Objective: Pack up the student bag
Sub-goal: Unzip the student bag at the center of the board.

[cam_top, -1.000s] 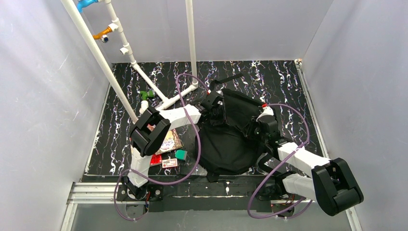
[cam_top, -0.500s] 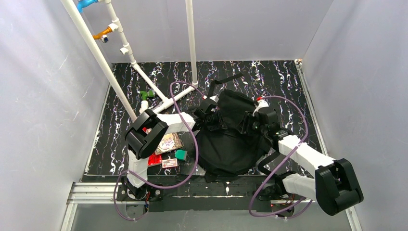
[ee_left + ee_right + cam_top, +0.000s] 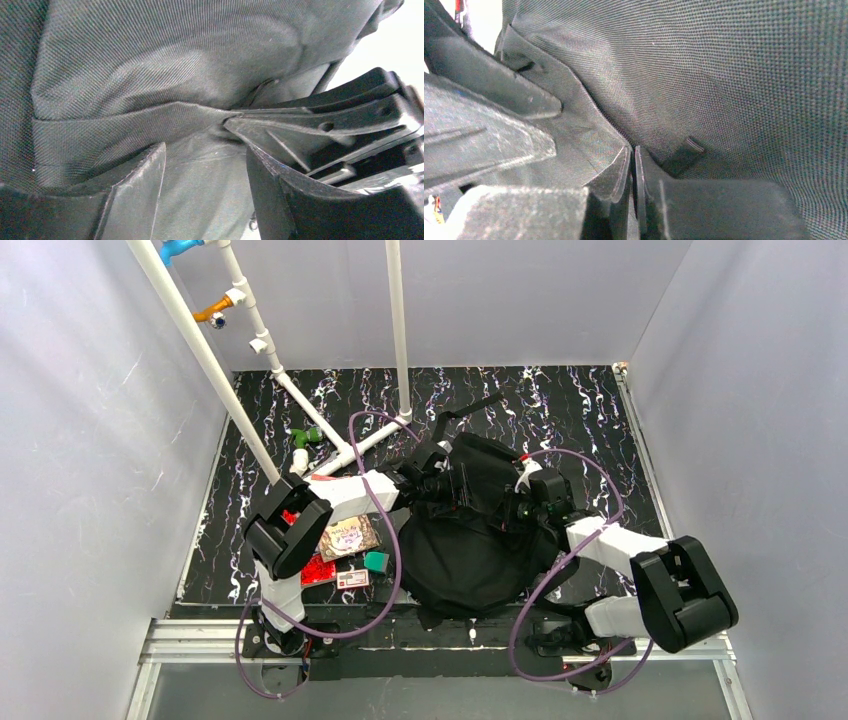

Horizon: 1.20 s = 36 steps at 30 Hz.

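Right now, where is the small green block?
Top view: the green block lies just left of the black backpack, beside the picture book.

White arm links (image 3: 355,490), black joints (image 3: 685,590), looping purple cables (image 3: 575,452).

The top camera hangs high above and behind the arm bases (image 3: 290,630) and looks steeply down, far enough off to take in the whole bench (image 3: 600,420), with the near edge at the bottom of the view and the far edge at the top. The left wrist camera rides just behind the left hand (image 3: 204,150) and looks along its fingers, so close that the bag (image 3: 150,60) fills the view. It faces the right hand (image 3: 232,119), seen at its right. The right wrist camera sits equally close and faces the other way, with the left hand at its upper left. Both wrist views share one fold of the bag, which the top view places mid-bench.
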Each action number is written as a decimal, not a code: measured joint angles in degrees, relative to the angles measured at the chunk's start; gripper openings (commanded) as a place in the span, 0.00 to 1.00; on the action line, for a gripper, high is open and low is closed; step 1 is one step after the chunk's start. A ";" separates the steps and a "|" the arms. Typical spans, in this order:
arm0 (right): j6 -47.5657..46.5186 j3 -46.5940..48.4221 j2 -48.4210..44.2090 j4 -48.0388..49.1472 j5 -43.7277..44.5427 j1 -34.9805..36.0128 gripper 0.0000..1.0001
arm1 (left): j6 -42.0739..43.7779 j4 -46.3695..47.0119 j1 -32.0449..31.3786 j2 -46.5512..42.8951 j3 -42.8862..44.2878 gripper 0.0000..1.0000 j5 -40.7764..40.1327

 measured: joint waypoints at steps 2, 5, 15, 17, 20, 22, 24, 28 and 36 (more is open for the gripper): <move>0.13 -1.88 -1.42 1.68 -0.44 0.02 0.15 | -1.25 -0.59 0.44 0.02 0.63 0.62 1.84; -0.13 -3.61 -2.89 2.97 -0.39 0.07 0.32 | -2.95 -0.48 0.85 0.83 2.45 0.65 4.70; -1.57 2.23 -4.07 -7.74 -4.68 0.11 0.43 | -3.74 -0.44 1.18 4.63 4.11 0.75 6.23; -1.68 2.34 -6.03 -9.27 -6.03 0.11 0.35 | -3.80 -1.05 1.18 4.63 4.24 0.74 6.10; -2.23 1.55 -8.70 -9.31 -7.98 0.11 0.20 | -4.02 -2.86 1.16 4.63 4.92 0.66 5.92; -2.54 0.63 -8.24 -8.57 -9.35 0.07 0.17 | -4.22 -3.58 1.16 4.72 4.98 0.58 5.77; -2.27 -0.61 -5.92 -6.58 -10.84 0.04 0.14 | -4.28 -4.68 1.22 5.16 5.25 0.42 5.60; -0.96 -2.73 -2.56 -2.29 -12.35 -0.09 0.11 | -4.17 -6.23 1.53 6.32 5.57 0.22 5.38; 0.92 -0.37 -3.61 -7.39 -11.08 -0.20 0.66 | -3.10 -2.01 2.01 5.75 1.62 0.00 5.22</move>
